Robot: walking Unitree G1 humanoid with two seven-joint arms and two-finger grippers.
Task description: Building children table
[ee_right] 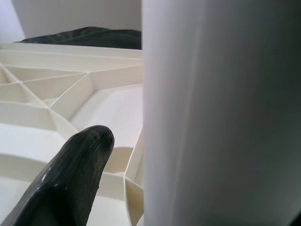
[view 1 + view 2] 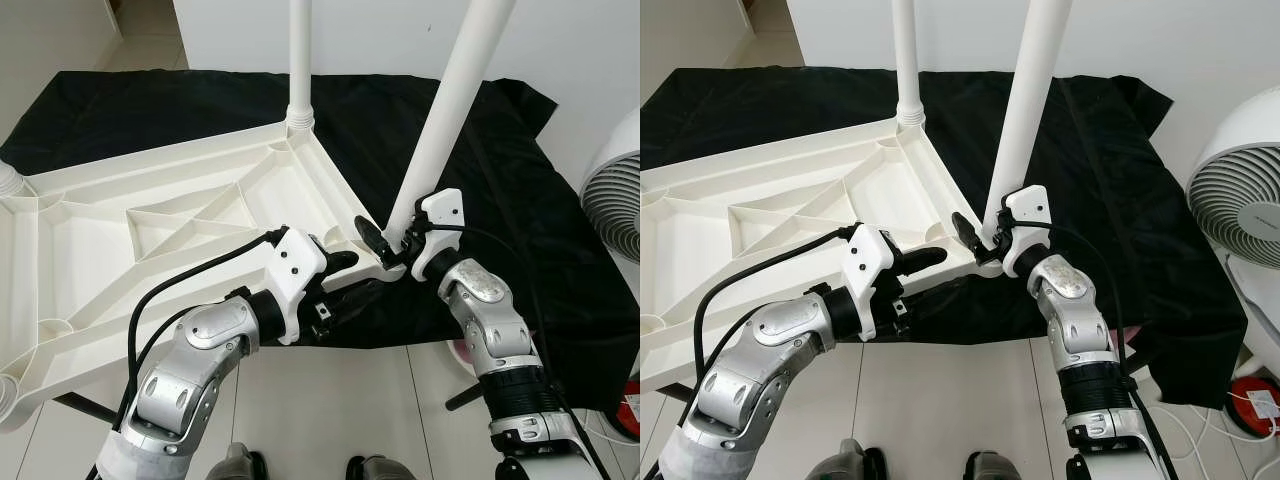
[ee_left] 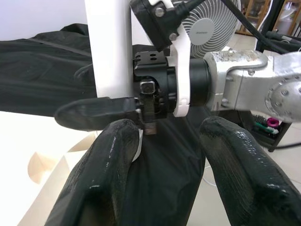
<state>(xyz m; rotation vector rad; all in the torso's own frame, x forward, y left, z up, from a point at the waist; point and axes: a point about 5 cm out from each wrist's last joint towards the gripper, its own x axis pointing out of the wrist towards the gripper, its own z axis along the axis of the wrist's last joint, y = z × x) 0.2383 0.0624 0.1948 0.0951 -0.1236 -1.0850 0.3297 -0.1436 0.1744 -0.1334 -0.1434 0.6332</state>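
A home room: pale tiled floor [image 2: 970, 400], plain white wall [image 2: 1200, 40], a white fan [image 2: 1240, 190] standing beside.

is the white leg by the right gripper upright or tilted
Tilted: the round white plastic leg leans to the robot's right above the tabletop corner, unlike the upright far leg. Right gripper holds its base.

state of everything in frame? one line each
tabletop: upside down on the black cloth, ribs facing up
far leg: upright, seated in its corner socket
near leg: tilted, base at the near corner
right gripper: fingers around near leg's base
left gripper: open, at tabletop's near edge
fan: blades hidden by grille
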